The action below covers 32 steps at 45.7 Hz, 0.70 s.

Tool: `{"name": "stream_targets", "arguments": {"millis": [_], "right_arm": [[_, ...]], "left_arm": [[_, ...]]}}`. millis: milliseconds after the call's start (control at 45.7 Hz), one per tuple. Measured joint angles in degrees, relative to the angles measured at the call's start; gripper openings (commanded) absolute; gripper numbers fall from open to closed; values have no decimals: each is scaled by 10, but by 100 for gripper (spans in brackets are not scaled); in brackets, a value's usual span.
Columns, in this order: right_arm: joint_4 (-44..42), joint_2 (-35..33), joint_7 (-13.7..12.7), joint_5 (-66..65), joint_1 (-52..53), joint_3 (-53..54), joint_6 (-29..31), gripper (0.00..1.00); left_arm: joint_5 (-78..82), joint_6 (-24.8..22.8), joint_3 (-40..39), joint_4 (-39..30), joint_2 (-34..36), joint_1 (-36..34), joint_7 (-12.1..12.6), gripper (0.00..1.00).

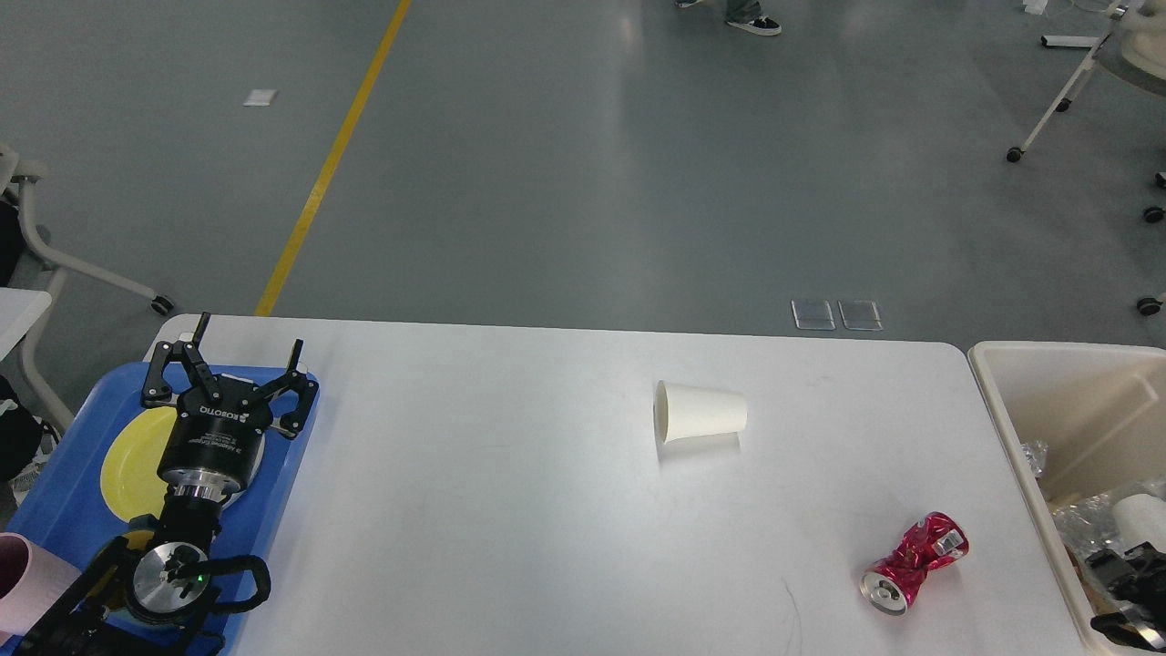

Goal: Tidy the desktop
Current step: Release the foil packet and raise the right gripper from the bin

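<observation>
- The right tool (1128, 583) sits dark and cut off at the frame's corner; its fingers can't be made out.
- The beige bin (1011, 410) and pink cup (23, 583) run off the edges.

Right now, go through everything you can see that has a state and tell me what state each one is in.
Paper cup: tipped on its side on the desktop, mouth facing left.
Red can: crushed, lying on its side.
Left end effector: open, empty, over the blue tray.
Yellow plate: flat in the tray.
Beige bin: open, holding trash.
Right end effector: in the bin, grip unclear.
</observation>
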Motion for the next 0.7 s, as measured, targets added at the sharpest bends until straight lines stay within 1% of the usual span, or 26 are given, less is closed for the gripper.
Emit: {"name": "stream_targets", "arguments": {"millis": [66, 88, 219, 460, 569, 700], "right_arm": [[0, 1, 0, 0, 0, 1, -27, 98], [0, 1, 0, 0, 0, 1, -33, 99], [1, 2, -1, 0, 0, 2, -50, 99], [22, -8, -2, 0, 15, 4, -49, 100], [67, -43, -6, -2, 51, 4, -43, 100], [193, -109, -7, -51, 147, 2, -28, 100]], "left_arm": [[0, 0, 0, 0, 0, 0, 0, 96], [0, 0, 0, 0, 0, 0, 0, 96], [0, 0, 0, 0, 0, 0, 0, 96], [0, 0, 0, 0, 0, 0, 0, 96], [0, 0, 0, 0, 0, 0, 0, 96], [0, 0, 0, 0, 0, 0, 0, 96]]}}
